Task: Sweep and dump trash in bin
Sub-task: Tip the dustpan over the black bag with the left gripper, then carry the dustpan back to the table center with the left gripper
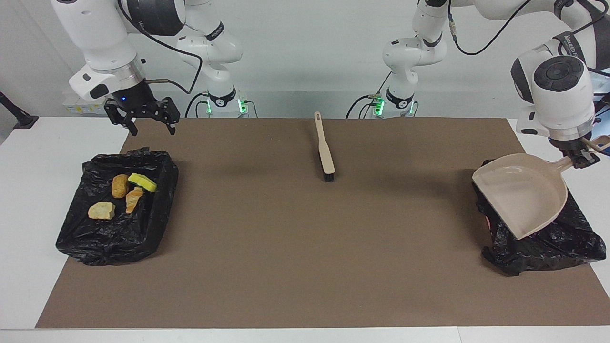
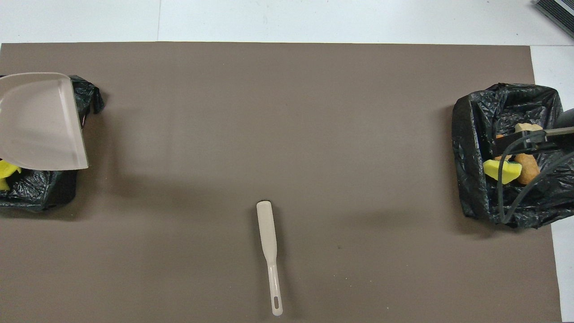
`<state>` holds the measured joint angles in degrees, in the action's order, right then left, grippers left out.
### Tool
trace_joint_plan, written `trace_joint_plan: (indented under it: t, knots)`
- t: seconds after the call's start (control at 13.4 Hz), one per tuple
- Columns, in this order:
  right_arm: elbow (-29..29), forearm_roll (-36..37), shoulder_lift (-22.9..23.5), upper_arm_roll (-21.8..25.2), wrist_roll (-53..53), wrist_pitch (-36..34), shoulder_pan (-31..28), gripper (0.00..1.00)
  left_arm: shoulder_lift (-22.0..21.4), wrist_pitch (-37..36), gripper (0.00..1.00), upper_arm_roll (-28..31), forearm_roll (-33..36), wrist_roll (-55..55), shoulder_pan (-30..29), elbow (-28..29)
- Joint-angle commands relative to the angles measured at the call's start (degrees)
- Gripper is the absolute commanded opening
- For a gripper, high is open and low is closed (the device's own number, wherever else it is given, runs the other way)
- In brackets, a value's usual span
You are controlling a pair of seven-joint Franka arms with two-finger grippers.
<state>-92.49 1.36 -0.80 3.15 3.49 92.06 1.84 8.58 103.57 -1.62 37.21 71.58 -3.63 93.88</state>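
Note:
My left gripper point(image 1: 579, 159) is shut on the handle of the beige dustpan point(image 1: 522, 193), which hangs tilted over a black-bagged bin point(image 1: 548, 245) at the left arm's end. The overhead view shows the dustpan point(image 2: 40, 121) with yellow trash point(image 2: 6, 172) in that bin point(image 2: 40, 193) beside its lip. A second black-lined bin point(image 1: 81, 238) at the right arm's end holds a yellow sponge piece point(image 1: 142, 181) and three tan lumps point(image 1: 119, 186). My right gripper point(image 1: 152, 129) hangs open and empty above that bin.
The beige brush point(image 1: 326, 151) with black bristles lies on the brown mat point(image 1: 305, 247) midway between the bins, near the robots, its handle point(image 2: 274, 291) pointing toward them. White table point(image 1: 28, 190) borders the mat at both ends.

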Motion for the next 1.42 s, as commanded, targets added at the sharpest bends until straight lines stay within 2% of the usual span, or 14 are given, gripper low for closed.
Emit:
trace_joint_plan:
  t: [0.0,0.3,0.52,0.67,0.97,1.34]
  knots:
    - [-0.9,-0.7,-0.9,-0.2,-1.5,-0.6,-0.2,1.0,-0.7,-2.0,0.0,0.6,-8.7,-8.5,2.4,1.4]
    - [-0.9,-1.0,-0.9,-0.3,-7.0,-0.1,-0.1,1.0,0.0,-7.2,0.0,0.6,-14.3,-24.4,10.1,1.7]
    - [-0.8,-0.9,-0.9,-0.4,-6.7,-0.1,0.0,1.0,1.3,-7.6,0.0,0.6,-20.2,-40.7,15.6,1.6]
    - [-0.8,-0.9,-0.9,-0.3,-6.7,-0.1,-0.1,1.0,4.6,-6.0,0.0,0.6,-24.6,-55.7,20.7,0.9]
    - [-0.8,-0.8,-0.9,-0.4,-6.6,-0.1,-0.1,1.0,8.4,-0.9,0.0,0.6,-30.0,-74.4,27.7,0.7]
    - [-0.8,-0.8,-0.9,-0.4,-6.6,-0.2,-0.1,1.0,11.1,6.8,0.0,0.7,-35.4,-87.6,33.3,0.3]
